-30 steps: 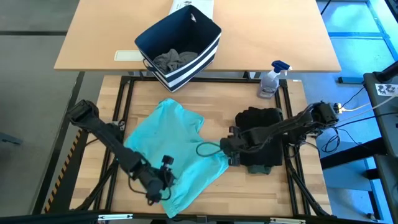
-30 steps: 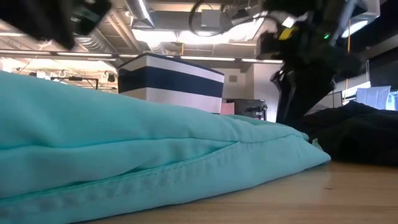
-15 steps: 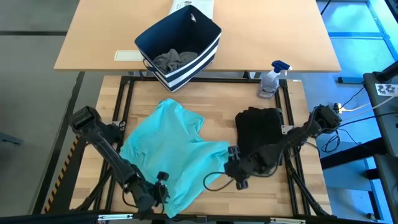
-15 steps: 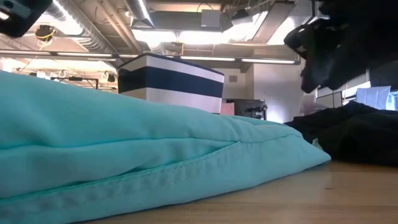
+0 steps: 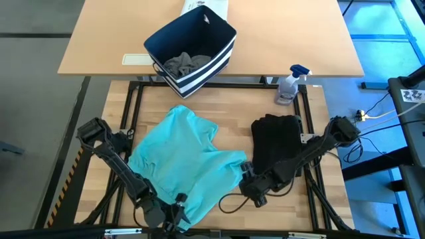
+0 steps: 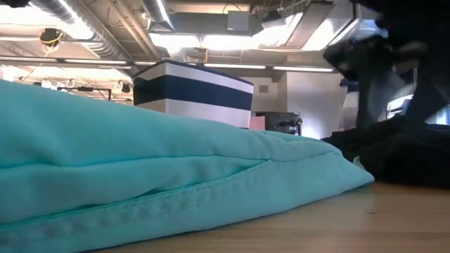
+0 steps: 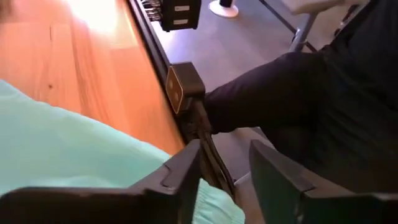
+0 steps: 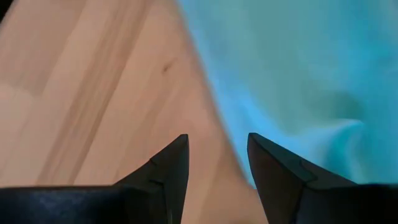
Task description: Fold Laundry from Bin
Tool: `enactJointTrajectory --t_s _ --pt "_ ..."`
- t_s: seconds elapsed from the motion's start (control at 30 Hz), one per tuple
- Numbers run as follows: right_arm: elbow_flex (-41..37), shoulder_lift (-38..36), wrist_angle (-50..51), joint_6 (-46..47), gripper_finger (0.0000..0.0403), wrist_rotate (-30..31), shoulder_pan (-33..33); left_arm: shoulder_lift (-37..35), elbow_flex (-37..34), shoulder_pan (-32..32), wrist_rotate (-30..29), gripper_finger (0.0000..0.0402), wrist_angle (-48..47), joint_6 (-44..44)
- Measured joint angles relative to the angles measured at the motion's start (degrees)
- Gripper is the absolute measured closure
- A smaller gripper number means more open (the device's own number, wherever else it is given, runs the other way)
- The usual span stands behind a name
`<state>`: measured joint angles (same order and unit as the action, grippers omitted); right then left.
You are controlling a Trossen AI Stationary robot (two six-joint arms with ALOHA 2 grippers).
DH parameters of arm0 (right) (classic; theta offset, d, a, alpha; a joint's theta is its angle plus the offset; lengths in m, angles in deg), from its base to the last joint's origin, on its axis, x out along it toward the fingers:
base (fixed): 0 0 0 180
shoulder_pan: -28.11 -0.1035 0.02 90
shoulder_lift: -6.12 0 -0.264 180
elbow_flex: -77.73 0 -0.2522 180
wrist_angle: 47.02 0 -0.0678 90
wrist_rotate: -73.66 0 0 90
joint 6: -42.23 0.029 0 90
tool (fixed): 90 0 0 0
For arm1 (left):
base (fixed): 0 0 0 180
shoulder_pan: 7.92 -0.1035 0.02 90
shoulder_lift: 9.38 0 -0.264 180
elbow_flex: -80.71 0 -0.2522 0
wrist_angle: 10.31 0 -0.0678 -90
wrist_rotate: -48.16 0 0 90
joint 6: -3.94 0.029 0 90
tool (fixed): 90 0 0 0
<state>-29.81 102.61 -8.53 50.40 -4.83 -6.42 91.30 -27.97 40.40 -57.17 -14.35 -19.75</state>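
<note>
right wrist view shows the right gripper (image 8: 217,165) with its fingers spread and nothing between them, hanging over bare wood just beside the teal garment's (image 8: 298,74) edge. left wrist view shows the left gripper (image 7: 225,171) parted as well and empty, at the near table edge with teal cloth under it and a dark-clothed person's leg (image 7: 292,93) beyond the rail. from above, the left gripper (image 5: 171,216) sits at the garment's near-left corner and the right gripper (image 5: 255,194) at its near-right corner, so both seem poised to take the near hem. the teal garment (image 5: 182,162) lies spread, somewhat rumpled, on the near table, with a folded black garment (image 5: 275,139) to its right. the navy striped bin (image 5: 192,46) stands on the far table with a grey piece (image 5: 186,64) inside. to do this well, each gripper should come down onto the hem itself, pinch one layer only, and both should lift together so the fold lands straight.
</note>
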Motion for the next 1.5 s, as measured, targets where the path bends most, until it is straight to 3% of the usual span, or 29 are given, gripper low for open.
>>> enactJointTrajectory --t_s 0.17,0.3,0.47,0.57,0.83,1.3,1.5 --pt "0.25 3.44 -0.19 -2.43 0.0239 -2.55 -0.01 1.4 0.0 -0.05 -1.14 0.02 0.75 -1.72" --pt "0.48 3.66 -1.57 -2.83 0.0239 -1.09 0.01 3.74 1.36 -0.37 -1.18 0.0152 0.78 -1.63" --pt "0.5 3.66 -2.58 -4.19 0.0223 -1.02 0.03 6.64 5.77 -0.86 -1.82 0.0117 -0.5 3.44" --pt "0.55 3.66 -3.7 -5.83 0.0189 1.08 0.06 8.37 8.86 -0.77 -3.04 0.0113 -3.31 6.6" --pt "0.57 3.76 -7.71 -10.25 0.0103 7.46 0.17 12.67 17.73 -0.79 -3.78 0.0116 -24.69 7.56" --pt "0.58 8.94 -4.37 -11.93 0.0118 8.55 0.93 13.7 18.69 1.89 -1.59 0.0117 -29.01 -0.44" --pt "0.66 9.4 -4.95 -11.51 0.0118 9.67 0.88 13.7 18.69 2.14 -1.88 0.0117 -26.8 -15.25"
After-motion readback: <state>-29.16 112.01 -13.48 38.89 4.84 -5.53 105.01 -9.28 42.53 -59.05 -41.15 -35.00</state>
